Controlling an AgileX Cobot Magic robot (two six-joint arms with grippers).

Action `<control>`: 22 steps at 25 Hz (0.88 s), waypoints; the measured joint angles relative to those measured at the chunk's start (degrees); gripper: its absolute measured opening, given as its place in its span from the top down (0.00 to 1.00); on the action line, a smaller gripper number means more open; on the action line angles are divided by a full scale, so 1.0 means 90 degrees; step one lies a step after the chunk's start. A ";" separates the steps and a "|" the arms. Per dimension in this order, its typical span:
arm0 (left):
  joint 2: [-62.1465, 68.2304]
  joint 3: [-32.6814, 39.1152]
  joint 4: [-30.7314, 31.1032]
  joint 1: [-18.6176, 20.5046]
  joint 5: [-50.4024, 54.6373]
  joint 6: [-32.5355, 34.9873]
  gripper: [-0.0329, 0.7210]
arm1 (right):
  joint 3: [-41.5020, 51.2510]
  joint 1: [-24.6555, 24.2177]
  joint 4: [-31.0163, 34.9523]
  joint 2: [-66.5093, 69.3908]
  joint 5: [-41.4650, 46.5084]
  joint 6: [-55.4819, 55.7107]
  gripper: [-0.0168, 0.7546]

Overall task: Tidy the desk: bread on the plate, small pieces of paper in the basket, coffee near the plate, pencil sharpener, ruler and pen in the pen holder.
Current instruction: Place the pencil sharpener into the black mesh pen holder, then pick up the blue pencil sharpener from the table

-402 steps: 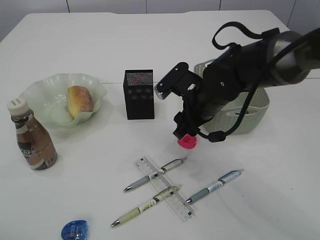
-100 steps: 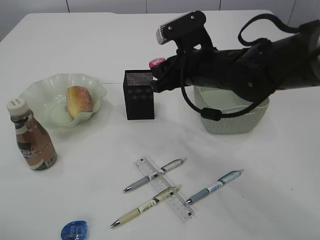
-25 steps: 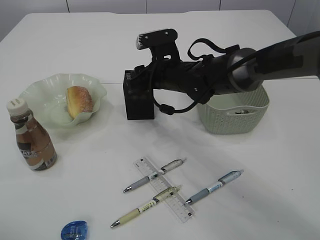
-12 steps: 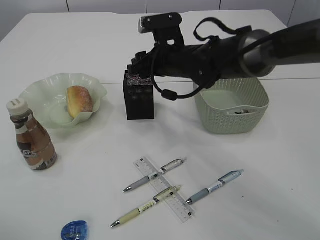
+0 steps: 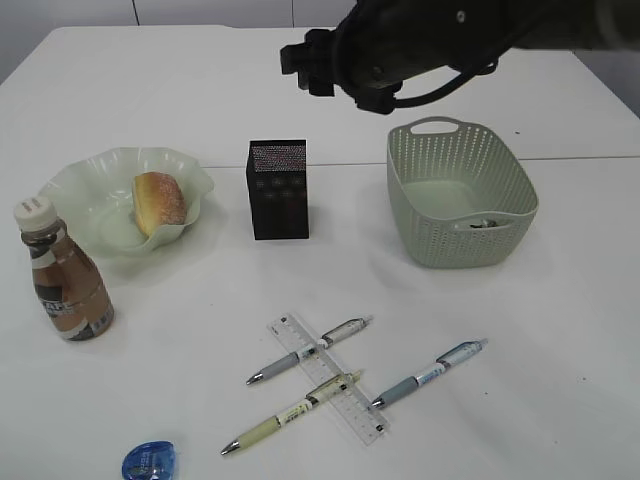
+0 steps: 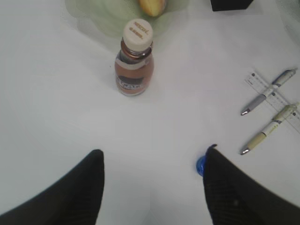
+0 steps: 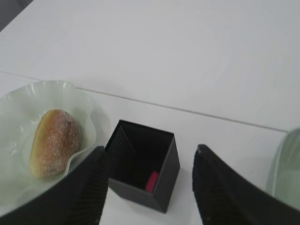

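— What sat on the white table (image 5: pixel 560 330)?
— A wavy pale-green plate (image 5: pixel 90 190), a brown coffee bottle (image 5: pixel 62 282), a black mesh pen holder (image 5: pixel 279 189) and a green woven basket (image 5: pixel 460 195).
— And nearer the front?
— A clear ruler (image 5: pixel 327 377) under two pens, a third pen (image 5: pixel 430 373) beside it, and a blue sharpener (image 5: pixel 150 460).

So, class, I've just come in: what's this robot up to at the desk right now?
It is tidying the desk. The right gripper hangs open above the black pen holder, which has a pink sharpener inside. Bread lies on the plate, with the coffee bottle nearby. Three pens, the ruler and a blue sharpener still lie on the table. The left gripper is open and empty.
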 joint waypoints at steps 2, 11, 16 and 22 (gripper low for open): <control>0.0000 -0.0014 -0.0156 0.0000 0.0116 0.0000 0.31 | 0.0000 0.0000 0.0197 -0.0241 0.0646 0.0000 0.44; 0.0060 -0.0014 -0.0737 0.0000 0.0236 0.0000 0.31 | 0.0000 0.0000 0.0904 -0.0742 0.3485 -0.0143 0.45; 0.0070 -0.0014 -0.0919 -0.0056 0.0293 0.0000 0.31 | 0.0000 0.0000 0.1340 -0.0753 0.4567 -0.0647 0.45; 0.0070 -0.0014 -0.1097 -0.0576 0.0341 0.0021 0.31 | 0.0000 0.0000 0.1613 -0.0765 0.5623 -0.1344 0.45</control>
